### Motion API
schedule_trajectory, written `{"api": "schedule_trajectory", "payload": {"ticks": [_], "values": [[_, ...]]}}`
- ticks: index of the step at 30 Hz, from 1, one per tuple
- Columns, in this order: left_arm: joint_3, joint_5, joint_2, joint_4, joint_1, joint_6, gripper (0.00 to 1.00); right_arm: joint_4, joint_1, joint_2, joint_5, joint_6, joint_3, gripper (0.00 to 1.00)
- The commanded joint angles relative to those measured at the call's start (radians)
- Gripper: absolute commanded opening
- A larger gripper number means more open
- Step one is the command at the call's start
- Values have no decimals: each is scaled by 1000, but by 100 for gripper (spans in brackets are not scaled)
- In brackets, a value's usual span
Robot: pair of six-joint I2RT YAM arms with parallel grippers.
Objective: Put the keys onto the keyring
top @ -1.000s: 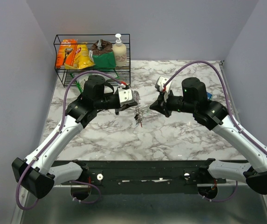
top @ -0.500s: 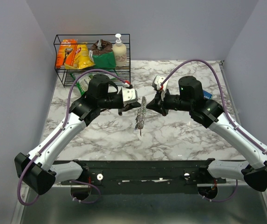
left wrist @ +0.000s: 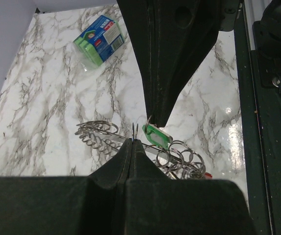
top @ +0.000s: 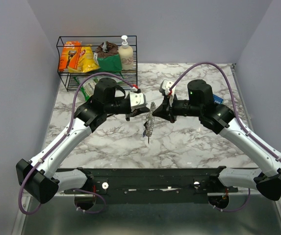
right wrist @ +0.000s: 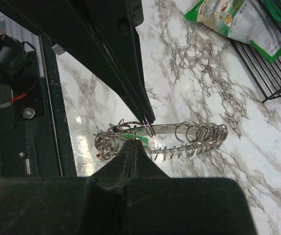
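The keyring [top: 149, 125] is a metal band crowded with small split rings. It hangs above the marble table between both grippers. My left gripper [top: 147, 110] is shut, and in the left wrist view [left wrist: 134, 142] its tips pinch one thin ring of the keyring [left wrist: 98, 133]. My right gripper [top: 156, 111] is shut too; its tips [right wrist: 134, 139] hold the small ring of a green-tagged key [right wrist: 129, 135]. That green tag [left wrist: 157, 136] hangs just under the right gripper's tips [left wrist: 155, 120]. A red bit [left wrist: 206, 172] shows at the bundle's end.
A black wire basket [top: 97, 61] with snack bags and a soap bottle stands at the back left. A green packet [top: 89, 88] lies before it. A green and blue box [left wrist: 100, 39] lies behind the right arm. A black rail [top: 150, 183] runs along the near edge.
The two grippers have moved slightly closer together over the middle of the table. The keyring bundle still hangs between both tips.
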Motion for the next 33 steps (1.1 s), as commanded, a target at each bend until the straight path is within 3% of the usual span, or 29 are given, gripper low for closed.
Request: {"api": "schedule_trajectory", "payload": {"ticks": [1, 33], "values": [[20, -2, -16, 53, -9, -2, 0, 24, -3, 5, -28, 12, 9, 1], [1, -28, -18, 39, -19, 13, 0, 48, -3, -10, 21, 15, 23, 1]]}}
